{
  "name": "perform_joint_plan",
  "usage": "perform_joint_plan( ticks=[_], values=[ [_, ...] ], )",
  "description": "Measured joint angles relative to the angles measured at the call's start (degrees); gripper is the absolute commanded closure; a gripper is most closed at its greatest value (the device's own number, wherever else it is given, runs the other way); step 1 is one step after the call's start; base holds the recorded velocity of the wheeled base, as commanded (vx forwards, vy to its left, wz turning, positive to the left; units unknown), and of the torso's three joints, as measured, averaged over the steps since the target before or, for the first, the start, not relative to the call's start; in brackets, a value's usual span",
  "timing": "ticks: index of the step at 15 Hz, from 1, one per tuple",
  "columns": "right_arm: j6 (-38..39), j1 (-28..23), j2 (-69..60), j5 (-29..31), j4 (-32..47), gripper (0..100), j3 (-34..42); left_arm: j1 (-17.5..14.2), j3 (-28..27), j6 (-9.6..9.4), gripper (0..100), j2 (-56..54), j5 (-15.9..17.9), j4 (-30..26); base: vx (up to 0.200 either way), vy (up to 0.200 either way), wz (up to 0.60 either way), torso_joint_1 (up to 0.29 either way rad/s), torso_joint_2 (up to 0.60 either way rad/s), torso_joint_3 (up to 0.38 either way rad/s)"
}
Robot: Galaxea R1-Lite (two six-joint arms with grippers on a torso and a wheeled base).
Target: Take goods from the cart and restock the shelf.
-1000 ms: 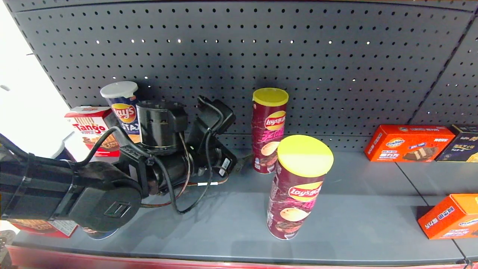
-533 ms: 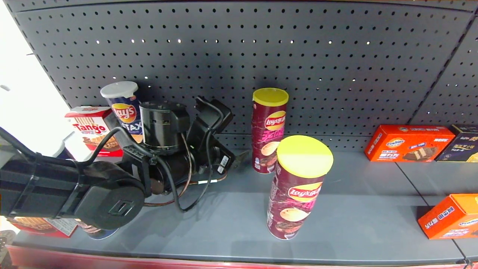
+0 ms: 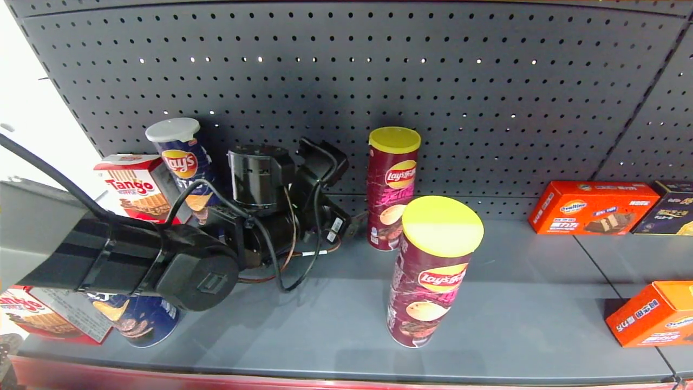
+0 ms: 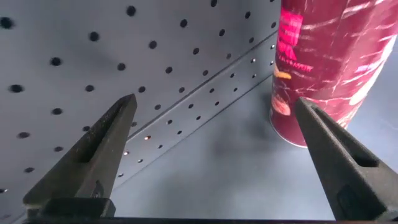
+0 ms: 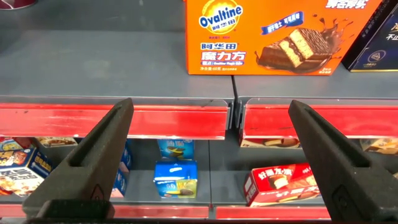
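Note:
Two maroon chip cans with yellow lids stand on the grey shelf (image 3: 520, 319): the back can (image 3: 392, 189) by the pegboard wall, the front can (image 3: 433, 271) nearer the edge. My left gripper (image 3: 357, 222) lies low on the shelf just left of the back can. In the left wrist view this gripper (image 4: 217, 162) is open and empty, with the back can (image 4: 329, 68) just beyond one fingertip. My right gripper (image 5: 211, 162) is open and empty in front of the shelf's red price rail (image 5: 174, 118), below an orange box (image 5: 273, 37).
A blue chip can (image 3: 181, 157) and a wafer box (image 3: 135, 187) stand at the back left. Another blue can (image 3: 143, 319) and box (image 3: 48, 319) sit front left under my arm. Orange boxes (image 3: 593, 206) (image 3: 649, 314) lie right. Lower shelves hold small boxes (image 5: 177, 177).
My left arm has moved right and deeper into the shelf, bringing its gripper closer to the back maroon can. The front-left blue can and box are now uncovered.

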State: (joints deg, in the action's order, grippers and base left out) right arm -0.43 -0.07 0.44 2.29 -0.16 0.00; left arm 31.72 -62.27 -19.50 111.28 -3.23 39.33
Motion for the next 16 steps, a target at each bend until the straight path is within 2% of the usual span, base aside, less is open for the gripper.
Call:
perform_joint_plan(
  ticks=[6,9,14,16],
  values=[
    [0.0,0.0,0.0,0.0,0.0,0,0.0,0.0,-1.7,-0.06,0,1.7,-0.1,0.6,0.000,0.000,0.00,0.000,0.00,0.000],
    [0.0,0.0,0.0,0.0,0.0,0,0.0,0.6,0.7,0.18,0,0.5,-0.7,1.2,0.000,0.000,0.00,0.000,0.00,0.000],
    [0.0,0.0,0.0,0.0,0.0,0,0.0,2.5,12.8,5.34,0,-10.2,-0.9,4.7,0.000,0.000,0.00,0.000,0.00,0.000],
    [0.0,0.0,0.0,0.0,0.0,0,0.0,4.7,17.7,7.24,0,-15.1,-0.9,6.6,0.000,0.000,0.00,0.000,0.00,0.000]
  ],
)
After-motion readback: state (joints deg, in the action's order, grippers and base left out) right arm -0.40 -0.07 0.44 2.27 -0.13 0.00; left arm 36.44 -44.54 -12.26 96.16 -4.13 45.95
